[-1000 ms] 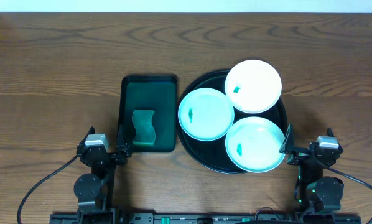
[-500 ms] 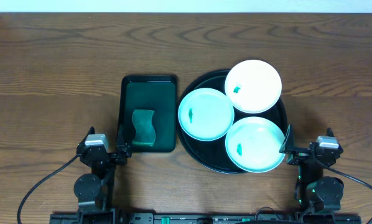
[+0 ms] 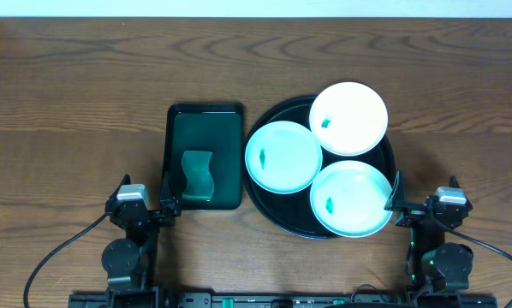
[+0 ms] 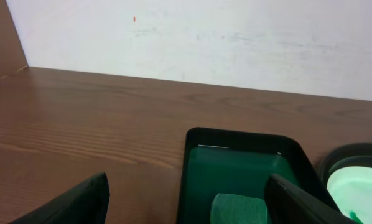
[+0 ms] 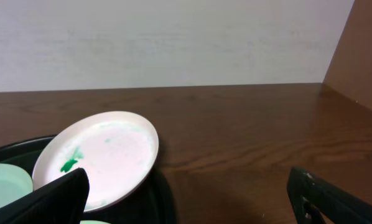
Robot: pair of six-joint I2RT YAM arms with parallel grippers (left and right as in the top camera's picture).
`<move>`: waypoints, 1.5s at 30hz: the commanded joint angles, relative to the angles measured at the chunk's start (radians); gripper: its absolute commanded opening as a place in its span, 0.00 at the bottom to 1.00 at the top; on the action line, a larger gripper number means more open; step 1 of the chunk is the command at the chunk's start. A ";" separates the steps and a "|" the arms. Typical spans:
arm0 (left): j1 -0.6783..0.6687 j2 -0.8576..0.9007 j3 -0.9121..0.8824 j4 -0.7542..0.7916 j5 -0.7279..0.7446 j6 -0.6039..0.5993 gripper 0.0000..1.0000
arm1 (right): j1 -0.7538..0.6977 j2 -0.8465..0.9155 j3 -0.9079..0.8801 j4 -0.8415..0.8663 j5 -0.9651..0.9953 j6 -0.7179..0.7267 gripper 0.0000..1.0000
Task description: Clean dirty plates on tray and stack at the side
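Observation:
Three round plates lie on the round black tray (image 3: 388, 167). The far white plate (image 3: 349, 118) overhangs the tray's back rim; it also shows in the right wrist view (image 5: 99, 155). A pale-mint plate (image 3: 283, 156) lies at the left, another (image 3: 352, 198) at the front. Each bears a small green smudge. My left gripper (image 3: 145, 205) rests open at the table's front left, its jaws (image 4: 186, 199) empty. My right gripper (image 3: 423, 205) rests open at the front right, beside the tray, its jaws (image 5: 192, 199) empty.
A rectangular dark green tray (image 3: 206, 128) stands left of the black tray and holds a green wavy-edged sponge (image 3: 198, 175); both show in the left wrist view, tray (image 4: 236, 162) and sponge (image 4: 239, 210). A white wall runs behind the wooden table (image 3: 85, 94).

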 commanded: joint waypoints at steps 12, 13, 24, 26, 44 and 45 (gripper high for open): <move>-0.003 0.002 -0.009 -0.026 0.045 0.019 0.80 | 0.022 0.002 -0.001 -0.022 -0.140 0.014 0.99; -0.003 0.002 -0.009 -0.019 0.059 0.005 0.80 | 0.022 0.002 -0.001 -0.021 -0.169 0.014 0.99; -0.003 0.035 0.198 -0.110 0.204 -0.199 0.80 | 0.022 0.003 0.035 -0.063 -0.216 0.104 0.99; -0.003 0.075 0.287 -0.172 0.204 -0.198 0.80 | 0.022 0.013 0.086 -0.122 -0.219 0.104 0.99; -0.003 0.994 1.377 -1.035 0.204 -0.122 0.80 | 0.022 0.874 1.093 -0.795 -0.386 0.087 0.99; -0.003 1.027 1.398 -1.056 0.204 -0.122 0.80 | 0.022 0.925 1.147 -0.860 -0.396 0.077 0.99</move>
